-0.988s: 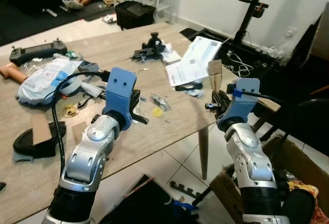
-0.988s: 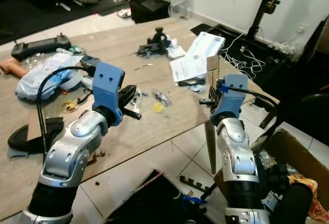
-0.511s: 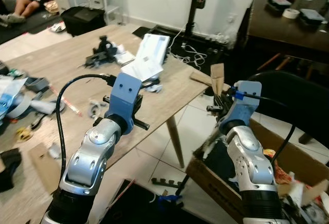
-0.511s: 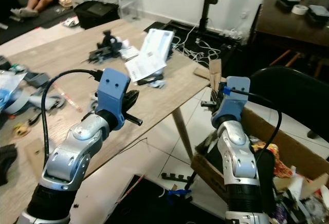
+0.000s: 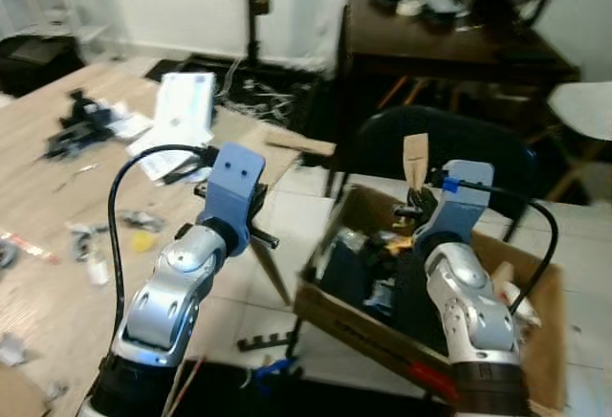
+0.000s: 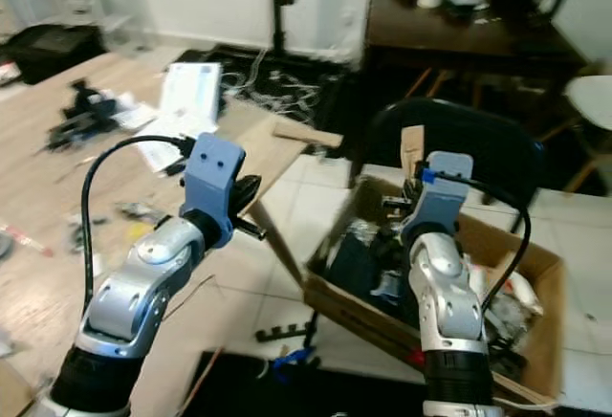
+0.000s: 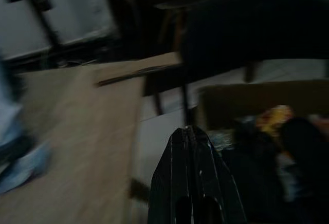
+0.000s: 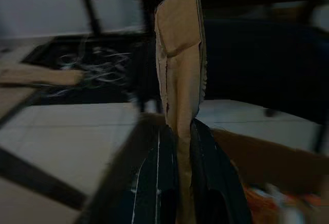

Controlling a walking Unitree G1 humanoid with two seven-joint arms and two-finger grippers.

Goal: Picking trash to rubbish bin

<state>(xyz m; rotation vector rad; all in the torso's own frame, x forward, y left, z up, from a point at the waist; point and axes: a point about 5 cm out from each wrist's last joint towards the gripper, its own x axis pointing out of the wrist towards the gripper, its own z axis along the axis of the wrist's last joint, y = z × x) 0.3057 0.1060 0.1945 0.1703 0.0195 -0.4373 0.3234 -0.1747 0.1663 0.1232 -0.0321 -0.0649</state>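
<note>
The right hand (image 5: 417,208) grips a strip of brown cardboard (image 5: 415,162), pinched by its lower end between the two black fingers (image 8: 205,167) so that it stands upright above them. Held this way the scrap rides clear of everything and, I judge, can simply fall once the fingers part. Directly below and just ahead of that hand sits the open cardboard box (image 5: 535,360) that serves as the rubbish bin, already part full of dark and coloured waste, so the carry looks nearly done and the release is the step in hand. The main risk is that so tall and light a strip tips over the near wall instead of dropping inside.

The left hand (image 7: 191,136) is closed on nothing, its fingertips pressed together; it hovers idle off the corner of the wooden surface (image 5: 57,197), kept out of the way of the drop.

Behind and to the outer side of the left hand, the surface carries white papers (image 5: 185,103), a black tool (image 5: 75,111) and small scattered scraps. Beyond the right hand stands a dark chair (image 5: 449,149), then a dark side table (image 5: 449,44) with containers on top. The floor (image 5: 277,283) is pale tile, with a light stand (image 5: 251,6) and tangled cables by the white wall.
</note>
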